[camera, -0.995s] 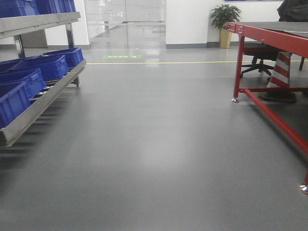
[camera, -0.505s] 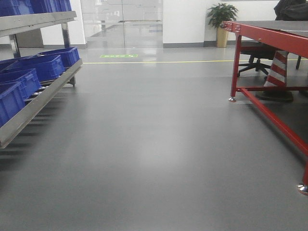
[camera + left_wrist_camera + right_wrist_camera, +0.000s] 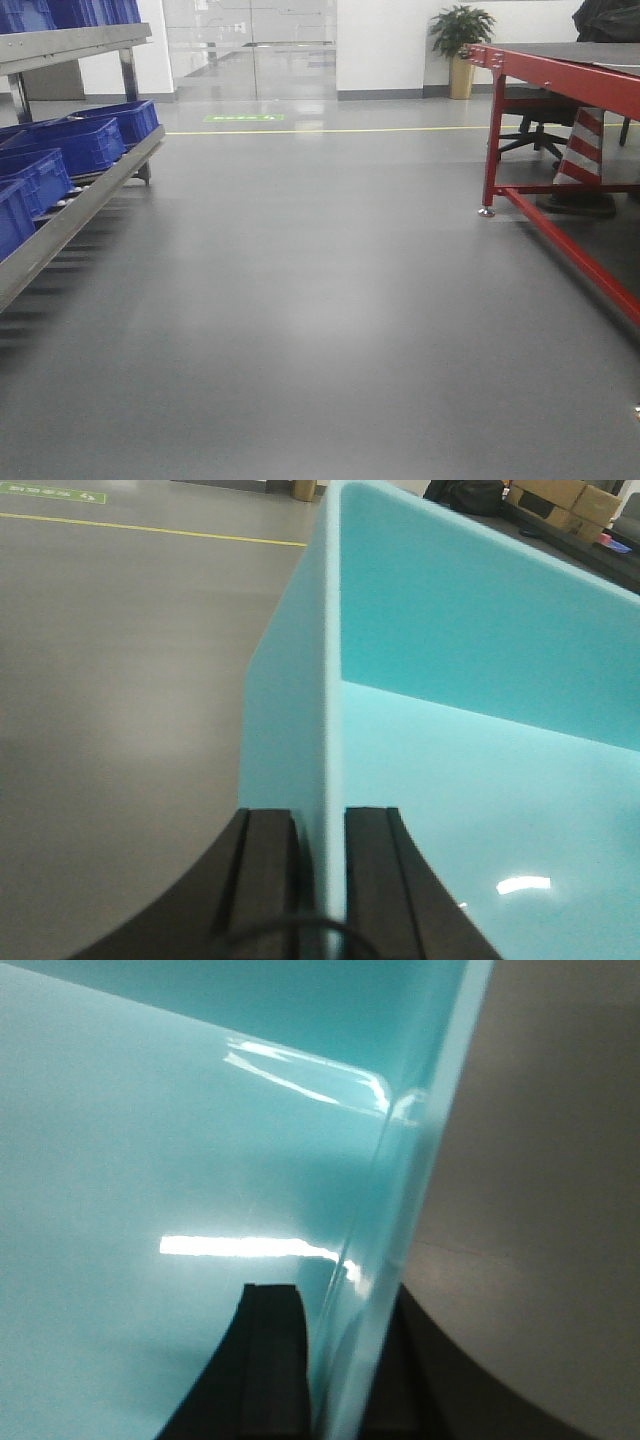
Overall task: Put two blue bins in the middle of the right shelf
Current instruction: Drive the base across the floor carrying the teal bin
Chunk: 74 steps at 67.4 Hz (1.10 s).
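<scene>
A smooth grey floor (image 3: 320,300), glossy and crossed by a yellow line (image 3: 350,130), is seen between a steel rack (image 3: 70,205) of dark blue bins (image 3: 70,145) and a red bench (image 3: 560,75). Above this floor, a pale cyan bin (image 3: 480,680) is clamped by its thin wall in the left end effector (image 3: 320,880); the right end effector (image 3: 335,1360) is closed likewise on a cyan wall (image 3: 150,1140).

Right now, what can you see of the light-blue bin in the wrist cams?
The light-blue bin is smooth, glossy pale cyan plastic, open-topped and empty where visible. The left gripper pinches one thin side wall, one finger inside and one outside; the right gripper clamps a wall likewise. Grey floor lies beyond it. No second bin is discernible.
</scene>
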Motion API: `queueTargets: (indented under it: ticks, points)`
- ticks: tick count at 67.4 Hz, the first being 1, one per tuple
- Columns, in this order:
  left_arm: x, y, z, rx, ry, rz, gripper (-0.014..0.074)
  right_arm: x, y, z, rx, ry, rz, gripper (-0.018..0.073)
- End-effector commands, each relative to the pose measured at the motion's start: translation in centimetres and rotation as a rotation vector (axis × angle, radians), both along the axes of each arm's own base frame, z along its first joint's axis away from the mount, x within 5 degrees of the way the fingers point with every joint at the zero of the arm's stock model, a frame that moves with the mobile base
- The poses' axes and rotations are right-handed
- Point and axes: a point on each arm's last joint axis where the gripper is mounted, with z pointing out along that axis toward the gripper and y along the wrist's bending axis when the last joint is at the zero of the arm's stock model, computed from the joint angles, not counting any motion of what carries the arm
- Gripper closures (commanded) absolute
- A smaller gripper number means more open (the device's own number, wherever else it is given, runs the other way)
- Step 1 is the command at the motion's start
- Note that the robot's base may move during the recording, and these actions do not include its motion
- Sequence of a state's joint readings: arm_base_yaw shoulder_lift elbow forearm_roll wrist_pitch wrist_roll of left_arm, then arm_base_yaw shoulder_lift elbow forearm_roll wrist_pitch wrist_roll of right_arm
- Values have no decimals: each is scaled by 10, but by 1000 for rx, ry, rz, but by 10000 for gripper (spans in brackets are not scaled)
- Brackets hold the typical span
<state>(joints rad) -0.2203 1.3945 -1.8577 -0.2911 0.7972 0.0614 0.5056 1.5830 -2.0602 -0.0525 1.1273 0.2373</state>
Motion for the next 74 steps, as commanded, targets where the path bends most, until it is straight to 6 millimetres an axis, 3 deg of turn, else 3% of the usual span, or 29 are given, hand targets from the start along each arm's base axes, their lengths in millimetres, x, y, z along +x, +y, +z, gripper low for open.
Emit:
queueTargets:
  ticks: [1, 74]
  points:
    - [-5, 3, 15, -58, -92, 18, 707, -3, -6, 7, -35, -49, 2, 712]
    - [-5, 3, 15, -58, -92, 18, 707, -3, -6, 7, -35, -49, 2, 712]
